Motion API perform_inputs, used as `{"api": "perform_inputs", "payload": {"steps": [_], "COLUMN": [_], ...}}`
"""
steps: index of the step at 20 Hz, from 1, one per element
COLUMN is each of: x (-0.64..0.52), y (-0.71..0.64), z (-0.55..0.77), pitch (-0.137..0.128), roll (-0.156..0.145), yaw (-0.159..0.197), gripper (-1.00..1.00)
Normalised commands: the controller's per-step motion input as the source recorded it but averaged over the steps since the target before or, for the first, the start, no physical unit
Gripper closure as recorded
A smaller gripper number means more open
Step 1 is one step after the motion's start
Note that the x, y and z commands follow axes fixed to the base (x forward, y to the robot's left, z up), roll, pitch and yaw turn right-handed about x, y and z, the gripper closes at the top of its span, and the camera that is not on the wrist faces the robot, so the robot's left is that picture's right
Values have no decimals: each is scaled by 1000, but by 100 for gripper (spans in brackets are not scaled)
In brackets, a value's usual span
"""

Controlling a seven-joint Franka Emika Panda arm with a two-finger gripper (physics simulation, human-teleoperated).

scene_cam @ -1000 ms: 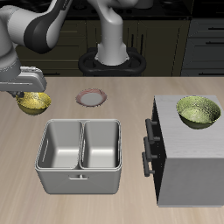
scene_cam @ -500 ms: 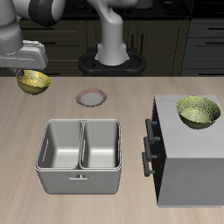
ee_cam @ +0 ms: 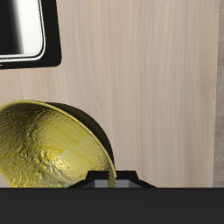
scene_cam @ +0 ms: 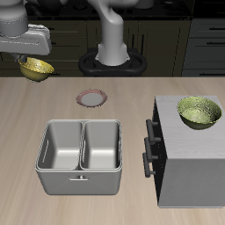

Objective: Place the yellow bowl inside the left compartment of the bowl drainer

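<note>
The small golden-yellow bowl (scene_cam: 37, 68) hangs high above the table's far side, held at its rim by my gripper (scene_cam: 35, 60), which is shut on it. In the wrist view the yellow bowl (ee_cam: 48, 149) fills the lower left of the frame close up, tilted, with a fingertip (ee_cam: 112, 178) on its rim. The gray metal bowl drainer (scene_cam: 80, 156) stands on the table nearer the front edge, well below and apart from the bowl. Both of its wells look empty, including the left compartment (scene_cam: 62, 143).
A big gray box (scene_cam: 189, 154) with dark handles stands beside the drainer, carrying a larger greener-yellow bowl (scene_cam: 199, 112). A small plate lies on the table behind the drainer. The robot base (scene_cam: 112, 60) sits at the back.
My gripper has lifted the yellow bowl from just above the table to well above it, rising steadily through the frames. Nothing else moved.
</note>
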Motion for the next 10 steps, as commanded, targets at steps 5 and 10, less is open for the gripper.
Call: {"api": "perform_inputs", "payload": {"steps": [5, 10], "x": [17, 262], "y": [136, 240], "z": [397, 325], "pitch": [-46, -27], "roll": [-16, 2], "yaw": [12, -12], "gripper": [100, 100]}}
